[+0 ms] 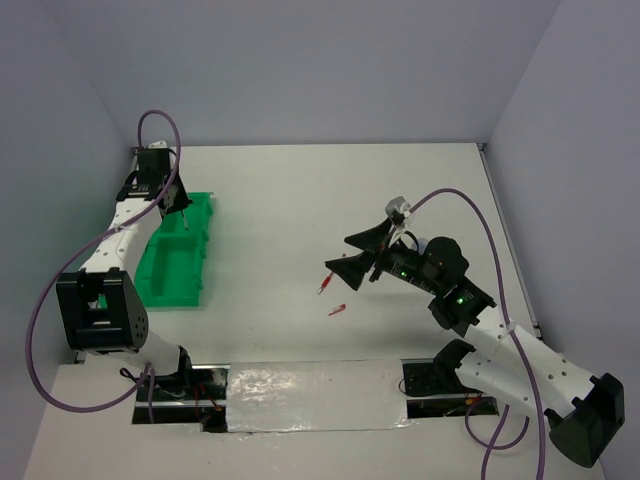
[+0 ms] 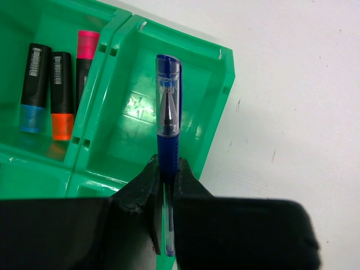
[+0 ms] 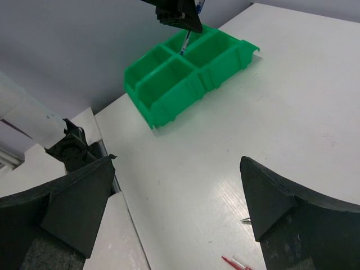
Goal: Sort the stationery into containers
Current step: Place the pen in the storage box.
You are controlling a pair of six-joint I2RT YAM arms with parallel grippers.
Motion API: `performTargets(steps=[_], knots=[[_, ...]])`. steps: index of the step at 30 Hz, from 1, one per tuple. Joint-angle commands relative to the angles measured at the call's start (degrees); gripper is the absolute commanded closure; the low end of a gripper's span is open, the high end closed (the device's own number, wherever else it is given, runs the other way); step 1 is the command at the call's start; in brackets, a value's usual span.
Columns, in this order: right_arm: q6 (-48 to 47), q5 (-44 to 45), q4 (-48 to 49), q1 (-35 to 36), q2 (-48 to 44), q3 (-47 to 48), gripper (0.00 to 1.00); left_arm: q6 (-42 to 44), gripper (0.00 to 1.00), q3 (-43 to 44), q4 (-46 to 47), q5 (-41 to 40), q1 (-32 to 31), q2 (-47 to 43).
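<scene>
Left wrist: left hand's fingers show lower end of blue pen between them.

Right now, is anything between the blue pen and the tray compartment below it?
Nothing visible. The left claw holds the blue pen over a bare compartment of the green tray; the highlighters lie in the next one.

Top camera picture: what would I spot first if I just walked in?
Probably the bright green plastic tray with four compartments, at the left side of the white table. Over it, the left pincer is shut on a thin blue pen, held above a compartment beside the one with three short black highlighters. The right pincer hangs wide open near a thin red pen lying on the table.
</scene>
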Motion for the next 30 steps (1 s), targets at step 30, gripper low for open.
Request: performTargets(steps=[30], knots=[[1.68,-3.92,4.41,-0.18,0.11,-0.19,0.0,4.37,1.0,1.75,3.0,3.65,0.15,-0.12]])
